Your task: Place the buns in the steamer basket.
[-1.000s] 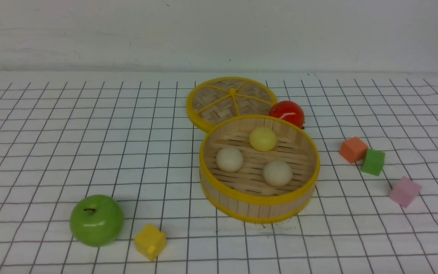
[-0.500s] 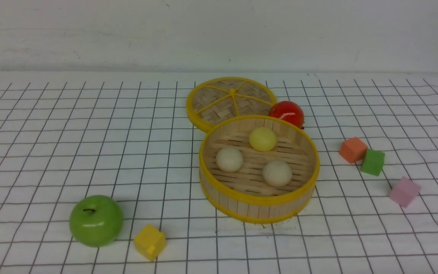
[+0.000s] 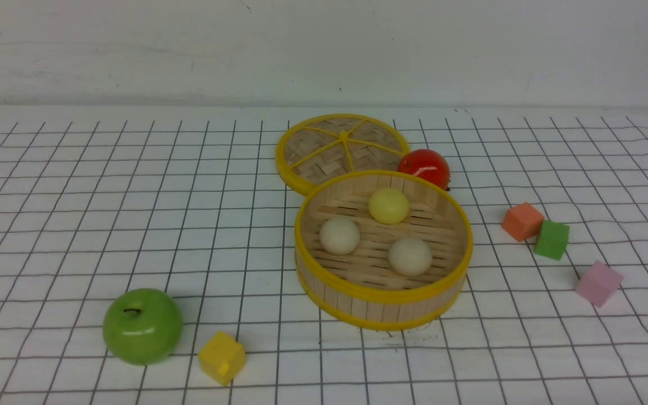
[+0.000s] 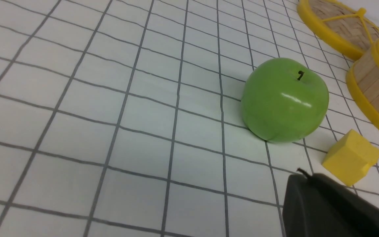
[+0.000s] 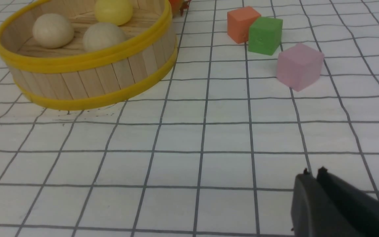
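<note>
Nearest the robot, on the gridded table [image 3: 65, 236], the right pincer [image 5: 313, 172] is clenched on nothing, while the left pincer [image 4: 303, 174] has its fingers shut on nothing. Beyond lie an apple [image 3: 143, 325] and yellow cube [image 3: 222, 357]. Farther on, the basket [image 3: 383, 306] contains all three buns [image 3: 410, 256], with lid [image 3: 342, 149] and tomato [image 3: 425, 166] behind it.

Desk [image 3: 76, 214]: basket [image 3: 383, 295] at centre, three buns [image 3: 410, 256] inside. Lid [image 3: 340, 149] behind it; tomato [image 3: 425, 167] right of lid, touching the basket's back rim. Three cubes [image 3: 552, 239] to the right. Apple [image 3: 142, 325] front left, cube [image 3: 222, 356] just right of it.
</note>
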Available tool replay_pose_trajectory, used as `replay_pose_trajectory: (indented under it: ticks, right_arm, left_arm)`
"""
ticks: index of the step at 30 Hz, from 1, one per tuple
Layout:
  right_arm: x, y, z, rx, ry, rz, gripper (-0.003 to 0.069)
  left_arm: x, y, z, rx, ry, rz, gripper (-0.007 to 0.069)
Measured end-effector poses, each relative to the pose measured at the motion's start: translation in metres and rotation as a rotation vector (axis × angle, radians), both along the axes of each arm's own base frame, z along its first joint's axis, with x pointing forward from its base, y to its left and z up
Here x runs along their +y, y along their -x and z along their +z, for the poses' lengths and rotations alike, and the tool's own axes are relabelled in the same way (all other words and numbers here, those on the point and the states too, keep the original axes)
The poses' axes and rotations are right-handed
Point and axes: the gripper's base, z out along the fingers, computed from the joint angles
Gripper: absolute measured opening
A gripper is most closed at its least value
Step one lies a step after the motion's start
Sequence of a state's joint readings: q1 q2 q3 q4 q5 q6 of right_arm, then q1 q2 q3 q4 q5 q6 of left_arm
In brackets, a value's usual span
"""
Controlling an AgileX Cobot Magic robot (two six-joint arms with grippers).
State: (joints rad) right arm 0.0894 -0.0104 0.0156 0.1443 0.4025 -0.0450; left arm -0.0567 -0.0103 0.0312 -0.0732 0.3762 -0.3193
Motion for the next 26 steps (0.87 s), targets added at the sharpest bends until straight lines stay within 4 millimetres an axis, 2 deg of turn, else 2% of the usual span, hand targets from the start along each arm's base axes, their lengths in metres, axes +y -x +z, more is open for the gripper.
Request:
replay_pose_trajectory:
  ticks: [26]
  right_arm:
    - [0.0, 0.0, 0.0, 0.0, 0.0, 0.0, 0.0064]
  left_arm:
    - [0.0, 0.0, 0.0, 0.0, 0.0, 0.0, -0.0013]
